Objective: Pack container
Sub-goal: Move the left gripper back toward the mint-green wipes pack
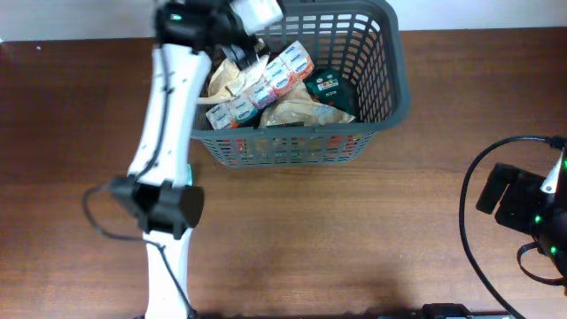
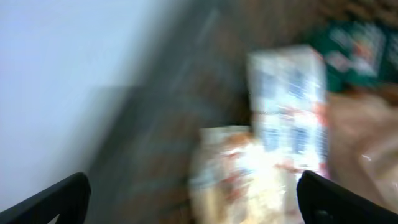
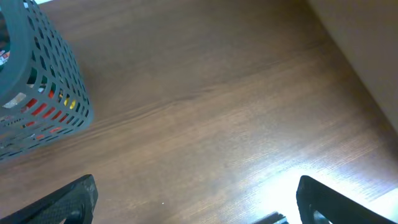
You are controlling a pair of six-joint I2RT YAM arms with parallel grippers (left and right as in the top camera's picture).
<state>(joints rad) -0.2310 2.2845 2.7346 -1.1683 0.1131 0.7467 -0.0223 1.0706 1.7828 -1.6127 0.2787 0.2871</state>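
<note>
Hovering over packets [image 2: 286, 106] in container [image 1: 283, 149]: L gripper [image 2: 198, 198], jaws wide, empty, prob. pick-up. R gripper [image 3: 196, 199]: wide, empty, idle over table [image 3: 217, 112].

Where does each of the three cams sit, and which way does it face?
Overhead: fixed above the table, looking straight down; shows the left arm reaching into the container and the right arm at the right edge.
Left wrist: over the container, looking down into it at blurred packets; open left gripper, fingertips in bottom corners.
Right wrist: above the table, facing bare wood, container's corner at left; open right gripper.
Shared: container in overhead and right wrist; packets in overhead and left wrist.
</note>
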